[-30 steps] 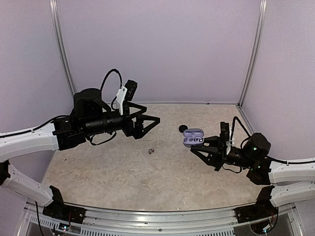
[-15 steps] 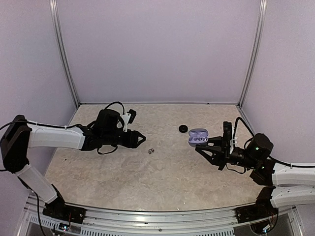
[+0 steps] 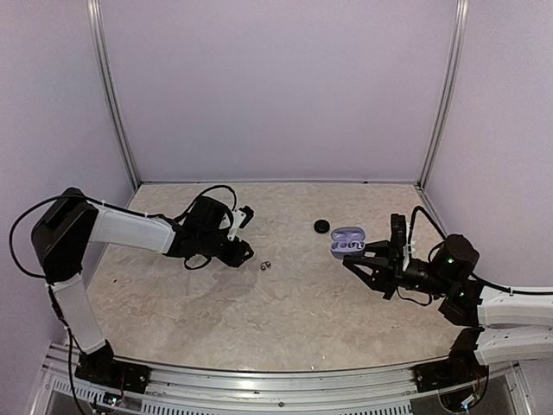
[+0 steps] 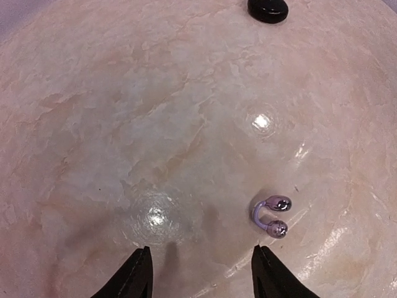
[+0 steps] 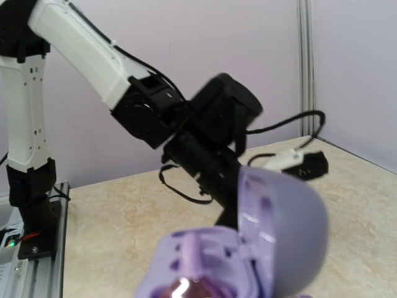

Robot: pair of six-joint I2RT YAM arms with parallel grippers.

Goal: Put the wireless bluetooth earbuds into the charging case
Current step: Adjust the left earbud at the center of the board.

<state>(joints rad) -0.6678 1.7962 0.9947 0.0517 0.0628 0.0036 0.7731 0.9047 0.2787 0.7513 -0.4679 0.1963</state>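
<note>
Gripping the open purple charging case with the right hand. Hovering low over the worktop with the left hand, fingers apart, nothing inside. Just beside that hand, on the worktop: tiny shiny earbuds.

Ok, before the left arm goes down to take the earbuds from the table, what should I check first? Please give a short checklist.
1. The left jaws are open with nothing between them: ok.
2. The silvery earbuds are centred between the left jaws: not ok. They lie ahead, in line with one finger and off to the side.
3. The earbuds are free of other things: ok. The black puck sits far off.
4. The charging case has its lid open: ok.
5. The case is held in the right jaws: ok.
6. The case has free sockets: cannot tell, as the right wrist view is blurred.
</note>
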